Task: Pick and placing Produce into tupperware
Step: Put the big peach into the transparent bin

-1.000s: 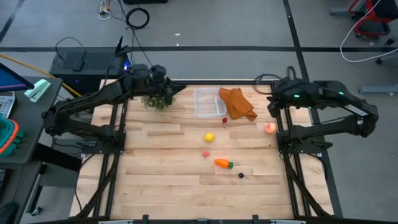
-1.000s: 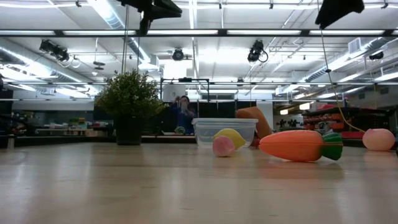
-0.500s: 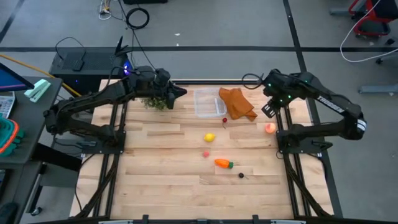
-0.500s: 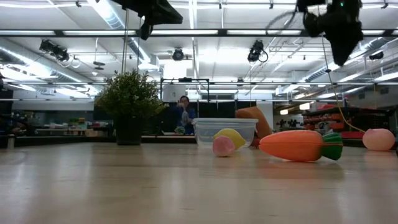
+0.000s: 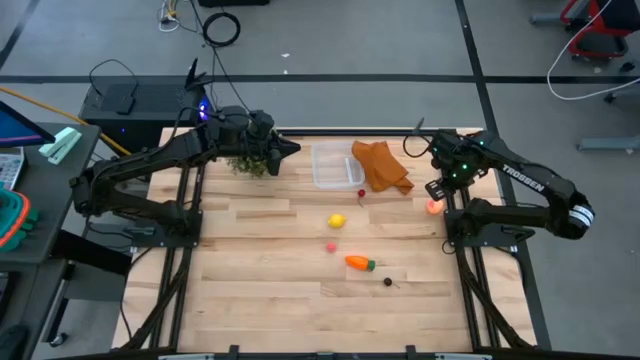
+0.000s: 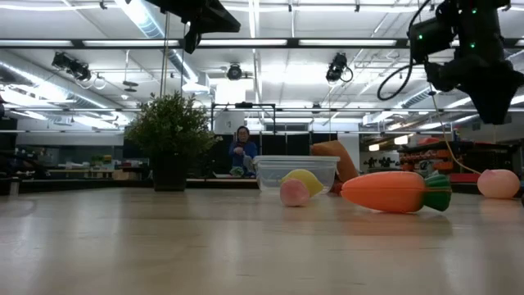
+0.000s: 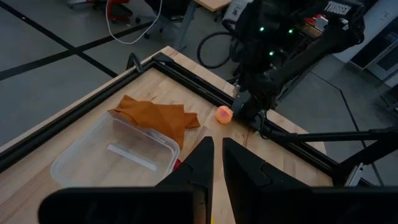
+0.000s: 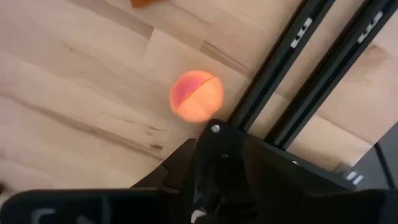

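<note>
Hovering over the right edge of the tabletop (image 5: 260, 300) in the high view, the right gripper (image 5: 437, 190) hangs just above a pink-orange fruit (image 5: 434, 206) that lies right of frame centre, beside the dark frame rail; the right wrist view shows that fruit (image 8: 196, 96) on the wood just ahead of the gripper, and its fingers are partly open. The left gripper (image 5: 287, 148) sits in the upper middle of the high view, beside the bushy green plant (image 5: 250, 161), and its two fingers (image 7: 200, 163) look nearly closed with only a thin gap and nothing between them. The clear tupperware (image 5: 337, 165) rests at upper centre, touching the orange cloth (image 5: 381, 166) on its right; a small red piece (image 5: 362, 193) lies just below its lower right corner. Below these, near the centre, lie the yellow lemon (image 5: 337, 221), a small pink fruit (image 5: 331, 246), the orange carrot (image 5: 358, 263) with its green top, and a tiny dark berry (image 5: 388, 282), each apart from the others. A person (image 6: 241, 152) shows far behind the tabletop in the low view.
</note>
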`<control>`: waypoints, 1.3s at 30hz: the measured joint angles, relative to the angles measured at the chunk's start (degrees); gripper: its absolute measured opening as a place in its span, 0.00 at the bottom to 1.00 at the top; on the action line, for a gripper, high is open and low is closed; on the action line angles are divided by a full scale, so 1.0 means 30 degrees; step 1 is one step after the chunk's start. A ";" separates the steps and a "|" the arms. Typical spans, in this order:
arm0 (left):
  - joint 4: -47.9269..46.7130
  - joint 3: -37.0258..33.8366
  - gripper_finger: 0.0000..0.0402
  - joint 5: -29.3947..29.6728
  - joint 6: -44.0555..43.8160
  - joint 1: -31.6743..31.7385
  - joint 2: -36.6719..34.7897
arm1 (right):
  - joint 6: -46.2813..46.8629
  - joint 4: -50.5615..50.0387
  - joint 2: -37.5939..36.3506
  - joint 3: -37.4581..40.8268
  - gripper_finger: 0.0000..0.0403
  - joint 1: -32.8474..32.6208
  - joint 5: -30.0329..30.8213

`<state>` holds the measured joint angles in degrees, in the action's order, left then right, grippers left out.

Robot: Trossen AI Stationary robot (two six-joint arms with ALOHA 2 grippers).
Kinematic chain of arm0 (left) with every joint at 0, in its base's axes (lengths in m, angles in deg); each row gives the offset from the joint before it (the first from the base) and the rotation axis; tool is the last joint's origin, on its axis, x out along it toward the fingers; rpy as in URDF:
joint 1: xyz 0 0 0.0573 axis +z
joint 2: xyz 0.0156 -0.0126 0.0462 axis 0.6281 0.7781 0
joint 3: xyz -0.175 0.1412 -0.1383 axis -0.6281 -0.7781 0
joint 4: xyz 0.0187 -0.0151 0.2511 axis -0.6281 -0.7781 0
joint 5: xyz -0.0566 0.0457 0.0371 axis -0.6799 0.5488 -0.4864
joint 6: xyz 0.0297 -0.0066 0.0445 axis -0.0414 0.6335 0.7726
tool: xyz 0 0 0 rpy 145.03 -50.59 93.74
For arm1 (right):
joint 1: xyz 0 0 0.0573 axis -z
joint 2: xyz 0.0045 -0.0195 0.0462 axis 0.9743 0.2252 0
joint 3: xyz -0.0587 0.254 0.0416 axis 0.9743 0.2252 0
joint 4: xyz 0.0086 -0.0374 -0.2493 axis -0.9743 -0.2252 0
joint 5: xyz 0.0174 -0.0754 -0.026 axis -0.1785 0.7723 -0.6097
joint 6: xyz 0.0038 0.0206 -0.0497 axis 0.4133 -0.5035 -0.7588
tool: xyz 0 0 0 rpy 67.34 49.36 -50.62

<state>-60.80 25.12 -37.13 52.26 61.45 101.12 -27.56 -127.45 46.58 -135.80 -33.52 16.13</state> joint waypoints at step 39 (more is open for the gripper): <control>-0.0517 -0.0007 0.10 0.0003 -0.0015 0.0002 -0.0007 | 0.4607 0.3419 0.2389 0.1553 0.72 -0.0051 -0.0598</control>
<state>-62.35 25.10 -37.13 52.22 61.46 101.10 -13.74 -117.19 53.74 -131.14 -33.68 14.33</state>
